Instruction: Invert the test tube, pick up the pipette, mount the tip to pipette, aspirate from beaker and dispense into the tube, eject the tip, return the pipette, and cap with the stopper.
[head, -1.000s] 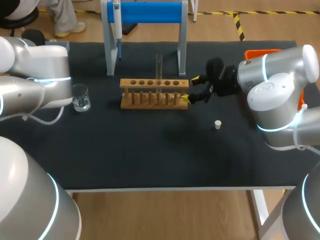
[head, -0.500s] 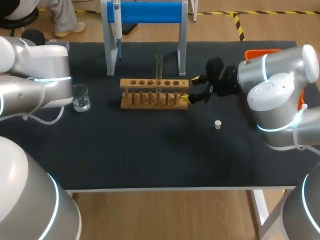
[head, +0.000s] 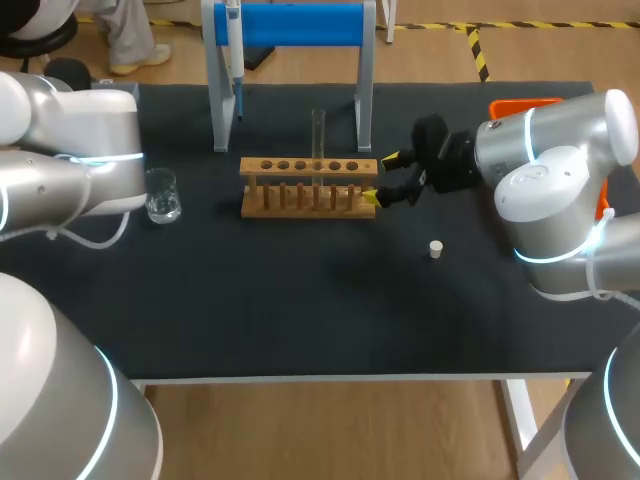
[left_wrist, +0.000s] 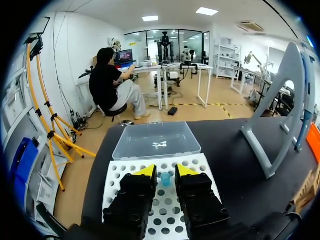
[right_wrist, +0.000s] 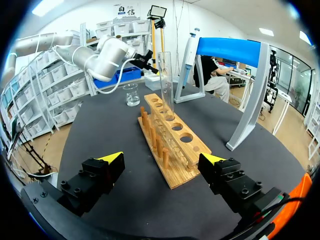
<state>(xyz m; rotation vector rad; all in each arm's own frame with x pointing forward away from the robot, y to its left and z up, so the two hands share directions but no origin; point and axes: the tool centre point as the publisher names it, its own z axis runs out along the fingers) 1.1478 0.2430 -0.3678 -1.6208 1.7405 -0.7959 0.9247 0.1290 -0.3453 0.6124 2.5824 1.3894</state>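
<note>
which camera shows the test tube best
The right wrist view: the test tube stands close ahead, upright in the wooden rack. The head view shows it small and faint; the left wrist view misses it.

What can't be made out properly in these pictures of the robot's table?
Left pincer: hidden behind the left arm in the head view; both wrist views show it.
Pipette: top cut off by the head view's edge.
Stopper: too small in the head view for detail.
Beaker: clear and small in the head view; liquid level unreadable.
Orange thing: mostly hidden behind the right arm, head view.
</note>
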